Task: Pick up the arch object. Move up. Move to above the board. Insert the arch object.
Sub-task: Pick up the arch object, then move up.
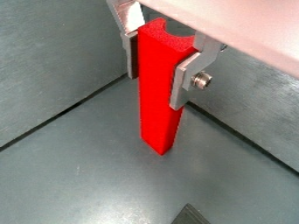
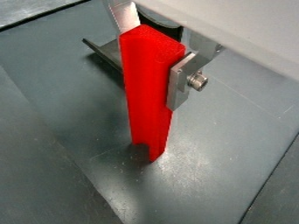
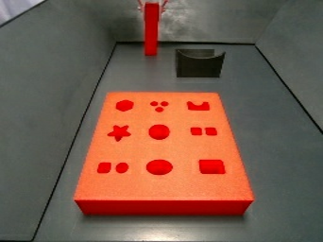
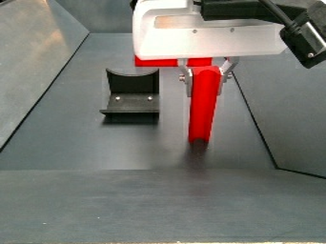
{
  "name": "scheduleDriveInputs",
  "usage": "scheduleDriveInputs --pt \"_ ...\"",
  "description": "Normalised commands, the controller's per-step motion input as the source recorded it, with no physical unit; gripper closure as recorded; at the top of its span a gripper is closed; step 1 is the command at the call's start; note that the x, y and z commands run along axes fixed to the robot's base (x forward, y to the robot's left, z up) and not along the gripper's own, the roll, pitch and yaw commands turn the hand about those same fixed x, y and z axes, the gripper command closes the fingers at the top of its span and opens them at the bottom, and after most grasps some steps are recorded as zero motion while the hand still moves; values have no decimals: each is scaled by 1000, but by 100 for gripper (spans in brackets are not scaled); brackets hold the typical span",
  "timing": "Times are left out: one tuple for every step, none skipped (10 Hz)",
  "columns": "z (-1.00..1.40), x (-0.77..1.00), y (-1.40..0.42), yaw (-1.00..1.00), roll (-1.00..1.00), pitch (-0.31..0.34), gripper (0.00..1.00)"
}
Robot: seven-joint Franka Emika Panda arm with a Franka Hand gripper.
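The arch object (image 1: 158, 105) is a tall bright red bar with a scooped top, standing upright at the far end of the grey floor in the first side view and towards the near end in the second. My gripper (image 1: 158, 66) is shut on its upper part, one silver finger on each side; this also shows in a wrist view (image 2: 152, 52). The bar's lower end is at the floor; I cannot tell if it touches. The board (image 3: 89, 142) is a flat orange-red slab with nine darker holes, lying nearer the camera in the first side view, well apart from the bar.
The dark fixture (image 3: 199, 62) stands on the floor beside the bar, and shows in a side view (image 4: 129, 95) and behind the bar in a wrist view (image 2: 103, 51). Grey sloping walls (image 3: 76, 76) enclose the floor on both sides.
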Motion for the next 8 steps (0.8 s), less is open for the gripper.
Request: scheduleDriveInputs --pt "0 0 0 0 0 0 100" --pt "0 0 0 0 0 0 100" --pt "0 0 0 0 0 0 100" --pt "833 0 0 0 0 0 100" --pt "828 13 -25 31 -1 1 100" --pt "701 -7 -33 32 -8 33 100" --pt "548 -6 -23 31 -6 43 100" --pt "317 5 -12 25 -1 52 100"
